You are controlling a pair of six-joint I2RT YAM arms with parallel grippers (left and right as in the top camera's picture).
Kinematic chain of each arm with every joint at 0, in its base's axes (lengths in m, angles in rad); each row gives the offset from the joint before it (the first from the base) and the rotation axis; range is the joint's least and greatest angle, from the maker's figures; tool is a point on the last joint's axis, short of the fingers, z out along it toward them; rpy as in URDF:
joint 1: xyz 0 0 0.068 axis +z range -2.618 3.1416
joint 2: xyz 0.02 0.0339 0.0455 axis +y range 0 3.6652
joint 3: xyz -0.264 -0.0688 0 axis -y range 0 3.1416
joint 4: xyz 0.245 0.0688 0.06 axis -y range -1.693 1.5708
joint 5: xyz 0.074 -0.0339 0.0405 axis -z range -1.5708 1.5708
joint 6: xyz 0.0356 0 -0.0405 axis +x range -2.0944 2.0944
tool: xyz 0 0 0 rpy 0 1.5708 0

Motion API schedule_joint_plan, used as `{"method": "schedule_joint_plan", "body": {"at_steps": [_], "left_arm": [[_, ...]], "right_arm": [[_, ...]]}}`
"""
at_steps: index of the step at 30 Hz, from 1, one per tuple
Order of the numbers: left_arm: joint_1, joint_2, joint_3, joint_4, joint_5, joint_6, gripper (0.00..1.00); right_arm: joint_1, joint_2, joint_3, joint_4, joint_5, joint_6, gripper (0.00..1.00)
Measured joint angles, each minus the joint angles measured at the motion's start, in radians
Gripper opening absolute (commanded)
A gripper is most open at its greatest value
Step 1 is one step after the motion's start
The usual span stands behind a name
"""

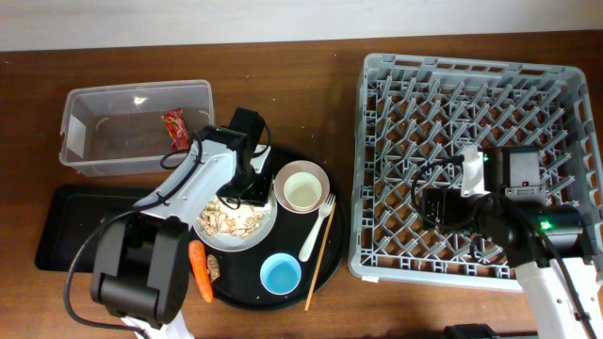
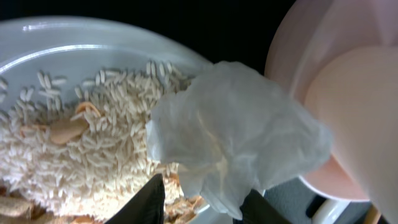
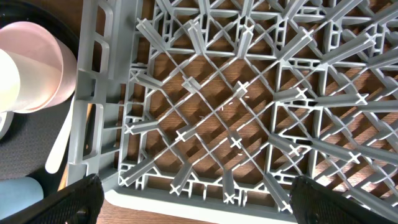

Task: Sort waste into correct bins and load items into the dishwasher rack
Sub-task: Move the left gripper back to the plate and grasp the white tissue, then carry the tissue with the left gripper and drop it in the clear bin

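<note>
While the right end effector hangs spread wide above the grey dishwasher rack, holding nothing, the left end effector is down over the white plate. Its two fingers stand partly apart on either side of the lower edge of the crumpled white tissue. Whether they are pinching it cannot be told. The tissue lies on the rice-like food scraps heaped on the plate, just beside the pale pink bowl.

The plate and bowl sit on the round black tray with the light-blue cup, white fork, wooden chopsticks and orange carrot. The red wrapper lies inside the clear tub on the wooden surface.
</note>
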Motion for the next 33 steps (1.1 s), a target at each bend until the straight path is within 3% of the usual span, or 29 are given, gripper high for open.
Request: {"method": "schedule_joint_plan", "body": {"at_steps": [9, 30, 31, 33], "left_arm": [[0.0, -0.002, 0.113, -0.052, -0.001, 0.0, 0.34], [-0.042, -0.002, 0.113, -0.129, -0.058, 0.0, 0.34], [-0.042, -0.002, 0.113, -0.124, -0.058, 0.0, 0.32], [-0.042, 0.001, 0.113, -0.12, -0.058, 0.0, 0.19]], "right_arm": [[0.0, 0.0, 0.0, 0.0, 0.0, 0.0, 0.98], [0.0, 0.0, 0.0, 0.0, 0.0, 0.0, 0.98], [0.0, 0.0, 0.0, 0.0, 0.0, 0.0, 0.98], [0.0, 0.0, 0.0, -0.004, 0.0, 0.0, 0.98]]}}
